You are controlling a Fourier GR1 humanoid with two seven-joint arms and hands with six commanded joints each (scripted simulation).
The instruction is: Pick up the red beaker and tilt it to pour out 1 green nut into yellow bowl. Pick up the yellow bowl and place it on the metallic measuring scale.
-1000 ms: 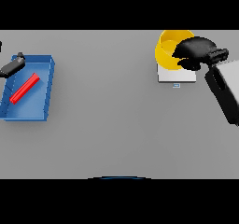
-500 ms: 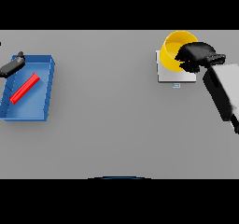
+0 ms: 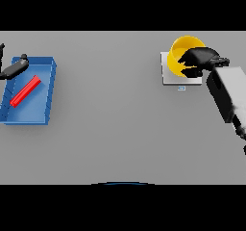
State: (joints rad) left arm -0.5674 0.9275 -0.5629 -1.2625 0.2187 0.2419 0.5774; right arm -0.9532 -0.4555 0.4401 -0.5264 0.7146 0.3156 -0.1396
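Observation:
The yellow bowl (image 3: 181, 52) sits on the pale square measuring scale (image 3: 168, 77) at the far right of the table. My right hand (image 3: 199, 57) is curled over the bowl's right rim, with fingers inside and outside the wall. The red beaker (image 3: 25, 91) shows as a long red shape lying aslant in a blue tray (image 3: 47, 95) at the far left. My left hand (image 3: 13, 69) hovers over the tray's upper left corner with its fingers straight, holding nothing. No green nut is visible.
The scale has a small display tab (image 3: 181, 87) on its near edge. My right forearm (image 3: 229, 94) runs from the lower right toward the bowl. Bare grey table (image 3: 110, 109) lies between tray and scale.
The bowl has shifted slightly down, further onto the scale. My right hand shifted slightly left and down with it. The left hand has moved slightly right; the beaker has not moved.

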